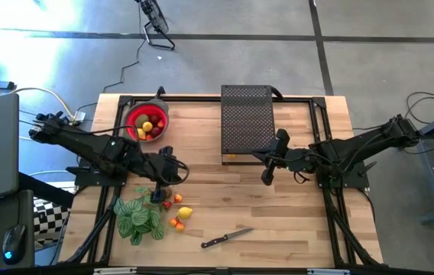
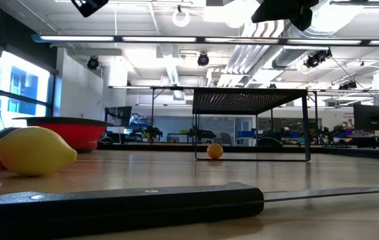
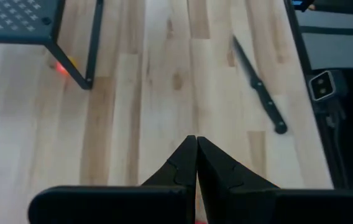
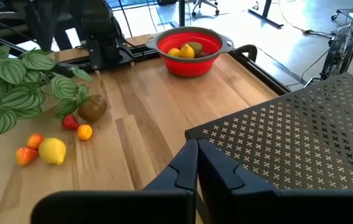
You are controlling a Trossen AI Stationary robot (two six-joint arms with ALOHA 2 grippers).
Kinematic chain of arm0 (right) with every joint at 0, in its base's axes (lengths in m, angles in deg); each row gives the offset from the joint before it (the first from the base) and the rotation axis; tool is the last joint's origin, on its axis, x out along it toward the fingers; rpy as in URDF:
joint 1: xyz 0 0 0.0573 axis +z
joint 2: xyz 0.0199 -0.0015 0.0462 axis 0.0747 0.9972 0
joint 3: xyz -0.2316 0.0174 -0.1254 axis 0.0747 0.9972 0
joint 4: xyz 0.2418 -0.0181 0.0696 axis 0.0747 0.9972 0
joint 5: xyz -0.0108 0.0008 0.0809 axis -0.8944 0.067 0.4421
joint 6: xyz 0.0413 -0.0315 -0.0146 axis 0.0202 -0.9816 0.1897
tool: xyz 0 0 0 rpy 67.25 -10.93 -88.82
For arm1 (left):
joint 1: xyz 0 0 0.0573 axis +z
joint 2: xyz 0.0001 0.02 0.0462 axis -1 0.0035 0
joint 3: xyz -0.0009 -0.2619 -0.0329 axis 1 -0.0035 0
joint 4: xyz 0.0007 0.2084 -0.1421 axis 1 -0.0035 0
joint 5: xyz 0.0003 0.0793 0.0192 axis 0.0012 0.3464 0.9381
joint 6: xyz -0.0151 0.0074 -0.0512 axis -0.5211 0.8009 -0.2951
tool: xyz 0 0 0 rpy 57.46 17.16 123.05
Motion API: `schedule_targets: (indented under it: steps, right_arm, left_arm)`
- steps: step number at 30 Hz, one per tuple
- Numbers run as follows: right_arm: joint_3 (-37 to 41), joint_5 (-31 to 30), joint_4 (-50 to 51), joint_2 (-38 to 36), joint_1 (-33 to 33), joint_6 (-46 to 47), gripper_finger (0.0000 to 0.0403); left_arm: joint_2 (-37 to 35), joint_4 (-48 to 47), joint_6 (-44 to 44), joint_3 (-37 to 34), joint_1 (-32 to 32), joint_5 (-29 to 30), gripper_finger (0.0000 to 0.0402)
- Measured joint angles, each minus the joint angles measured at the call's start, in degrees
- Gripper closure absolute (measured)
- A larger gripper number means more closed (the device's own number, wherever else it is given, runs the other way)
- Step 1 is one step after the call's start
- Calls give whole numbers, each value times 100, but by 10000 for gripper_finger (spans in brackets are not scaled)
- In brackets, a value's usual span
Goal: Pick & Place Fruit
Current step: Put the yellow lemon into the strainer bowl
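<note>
while the red bowl (image 1: 147, 122) holds several pieces of fruit, its contents overlap and an exact count there cannot be made; yellow and darker pieces show in it. one small orange fruit (image 2: 215, 151) sits under the black perforated rack (image 1: 247, 122), largely hidden from above. the left wrist view shows beside its own fingers bare wood, a rack leg, the knife, a blur of the orange fruit and the black frame with a camera.

the tabletop (image 1: 293, 221) is pale wood planking inside a black frame. beyond it the low view shows an open workshop with ceiling pipes, strip lights and desks.

loose fruit lies just beside the green striped plant (image 1: 138, 216), on its side toward the knife: one yellow lemon (image 1: 185, 212), one brown kiwi (image 4: 92, 107), one small red piece (image 4: 69, 122), and three small orange pieces (image 4: 84, 131). one knife, one rack, one bowl, one plant.

the left pincer (image 1: 180, 173) hangs between the bowl and the plant, fingers pressed together, holding nothing. the right pincer (image 1: 267, 177) is at the rack's near edge, fingers likewise closed and empty.
</note>
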Motion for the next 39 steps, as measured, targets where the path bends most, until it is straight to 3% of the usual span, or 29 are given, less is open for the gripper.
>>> schedule_targets:
  steps: [20,29,35,39]
  right_arm:
    - [0,-151,-13,0,0,173,400]
    - [0,-149,-13,0,0,173,400]
    - [0,-149,-2,-1,0,171,400]
    - [0,-149,83,0,0,173,400]
  left_arm:
    - [649,-20,-1433,-2,-1128,773,397]
    - [1302,-96,-1446,-2,-1160,812,397]
    - [1405,-74,-1128,-2,-1162,733,397]
    - [1405,-76,-1389,-2,-1160,711,391]
